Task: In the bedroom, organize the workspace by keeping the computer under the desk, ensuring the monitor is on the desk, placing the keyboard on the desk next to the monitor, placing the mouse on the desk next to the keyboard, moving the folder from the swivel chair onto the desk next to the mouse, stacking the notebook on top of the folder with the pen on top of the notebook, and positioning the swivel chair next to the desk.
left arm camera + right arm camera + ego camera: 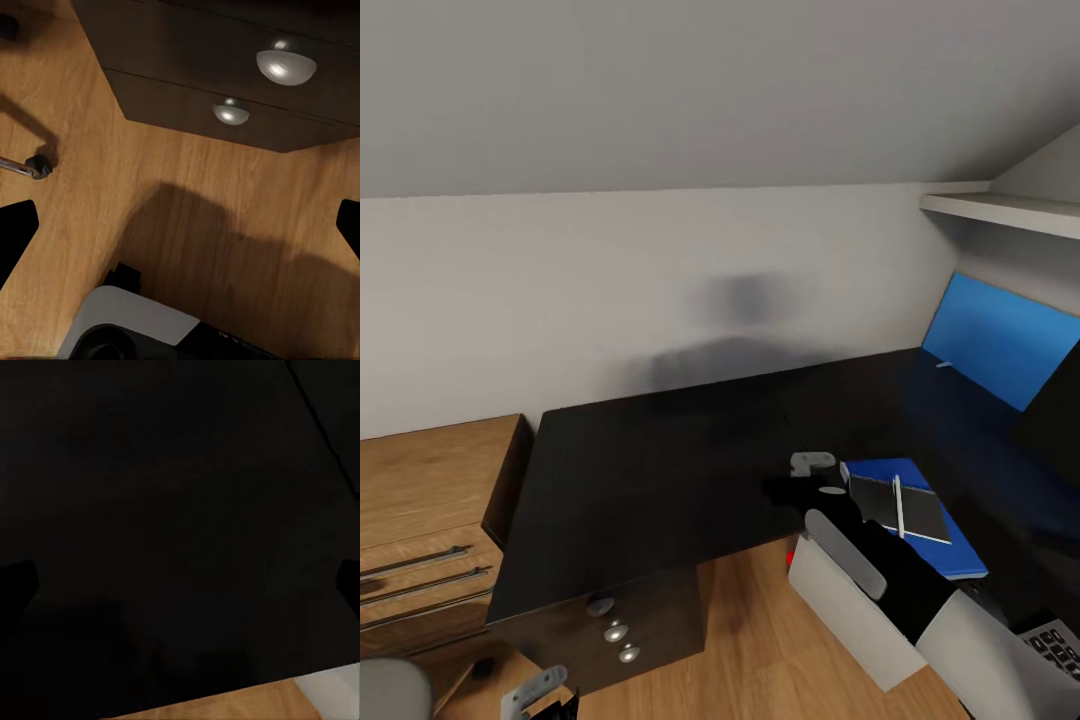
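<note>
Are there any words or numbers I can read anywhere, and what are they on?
No words or numbers can be read.
The keyboard has pale marks on its keys, too small and blurred to read.
The folder, the notebook and the desk show no writing.

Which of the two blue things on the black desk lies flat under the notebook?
The folder, near the front edge of the desk, lies flat under the notebook and pen. The blue panel stands tilted against the wall.
</note>
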Robot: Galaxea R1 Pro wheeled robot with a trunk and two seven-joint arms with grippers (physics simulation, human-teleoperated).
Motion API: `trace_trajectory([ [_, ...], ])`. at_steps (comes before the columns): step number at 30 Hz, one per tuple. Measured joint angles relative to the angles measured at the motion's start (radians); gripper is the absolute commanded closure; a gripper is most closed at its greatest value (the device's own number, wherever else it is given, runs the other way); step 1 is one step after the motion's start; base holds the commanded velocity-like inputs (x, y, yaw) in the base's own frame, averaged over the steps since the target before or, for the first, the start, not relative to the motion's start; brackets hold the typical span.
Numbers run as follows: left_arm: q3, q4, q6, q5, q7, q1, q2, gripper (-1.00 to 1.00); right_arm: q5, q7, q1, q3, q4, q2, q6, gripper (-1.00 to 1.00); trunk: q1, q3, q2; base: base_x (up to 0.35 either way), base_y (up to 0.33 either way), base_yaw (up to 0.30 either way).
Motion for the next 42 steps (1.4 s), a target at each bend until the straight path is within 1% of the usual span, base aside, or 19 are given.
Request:
trace_trajectory([
  [7, 0.0, 0.015, -0.001, -0.001, 0.001, 0.0, 0.002, -1.0, 0.004, -0.001, 0.003, 0.003, -0.024, 0.008, -0.001, -1.0, 0.0, 0.0, 0.0, -0.06, 0.0, 0.001],
  [12, 0.002, 0.016, 0.0, 0.0, 0.004, 0.0, 0.002, -1.0, 0.007, -0.002, 0.009, 0.045, -0.025, 0.013, -0.004, -1.0, 0.001, 0.004, 0.0, -0.288, 0.0, 0.096],
  [13, 0.002, 0.016, 0.0, 0.0, 0.004, 0.0, 0.002, -1.0, 0.008, -0.002, 0.009, 0.047, -0.025, 0.013, -0.005, -1.0, 0.001, 0.005, 0.0, -0.325, 0.0, 0.148],
  [20, 0.003, 0.016, 0.0, 0.0, 0.004, 0.0, 0.003, -1.0, 0.009, -0.002, 0.009, 0.052, -0.023, 0.013, -0.006, -1.0, 0.001, 0.013, 0.0, -0.332, 0.0, 0.128],
  [34, 0.003, 0.016, 0.0, -0.001, 0.004, 0.0, 0.003, -1.0, 0.011, -0.006, 0.009, 0.051, -0.019, 0.014, -0.006, -1.0, 0.001, 0.015, 0.0, -0.335, 0.0, 0.016],
  [35, 0.003, 0.016, 0.0, -0.001, 0.004, 0.0, 0.003, -1.0, 0.011, -0.012, 0.009, 0.051, -0.02, 0.014, -0.006, -1.0, 0.001, 0.015, 0.0, -0.336, 0.0, 0.071],
  [36, 0.003, 0.016, 0.001, -0.001, 0.004, 0.0, 0.003, -1.0, 0.01, -0.037, 0.009, 0.053, -0.021, 0.014, -0.006, -1.0, 0.001, 0.016, 0.0, -0.336, 0.0, 0.083],
  [42, 0.003, 0.016, 0.001, 0.0, 0.003, 0.0, 0.003, -1.0, 0.008, -0.053, 0.009, 0.057, -0.02, 0.016, -0.008, -1.0, 0.001, 0.023, 0.0, -0.336, -0.031, 0.142],
])
